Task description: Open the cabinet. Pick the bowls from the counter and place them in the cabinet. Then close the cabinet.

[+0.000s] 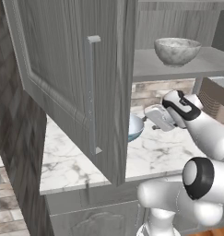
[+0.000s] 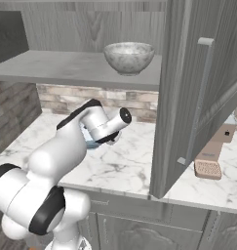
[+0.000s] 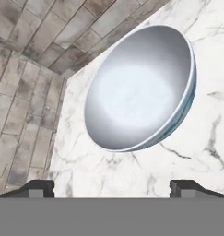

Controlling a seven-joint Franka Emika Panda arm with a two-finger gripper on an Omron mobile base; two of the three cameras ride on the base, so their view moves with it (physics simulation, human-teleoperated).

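Light blue bowl (image 3: 141, 90) upright on the marble surface (image 3: 196, 152), white inside, blue over the outer wall; near the corner where the brick backsplash (image 3: 44, 41) turns. From the left base view, partly hidden behind the edge of the open left cabinet door (image 1: 76, 78). Speckled stone bowl (image 1: 177, 50) already on the cabinet shelf (image 1: 215, 62), upright, close to the front edge.

Hand (image 3: 111, 186) spread wide, nothing between the fingertips (image 3: 37, 186), hovering just short of the blue bowl and looking into it at a slant. No contact yet.

Risks, judged from here:
- Glossy, curved rim; a pinch set too shallow likely slips off or tips the bowl.
- A finger landing on the rim instead of straddling it could shove the bowl toward the backsplash corner.
- Lift path up to the shelf runs close beside the open left door and its bar handle (image 1: 90, 92); a wide swing could clip door or shelf edge.
- Stone bowl near the front of the shelf; placing too close risks knocking it.

Surface: white marble, grey veins, thick pale edge, base cabinets (image 2: 139, 224) below. A brown perforated block (image 2: 210, 161) beyond the open right door (image 2: 188, 88), exact kind unclear. Stacked brown slats (image 1: 217, 99) at the far right of the left base view, also unclear.

Room: brown-grey brick wall on two sides, grey wood-grain cabinet (image 2: 90, 29) above, both doors swung open.
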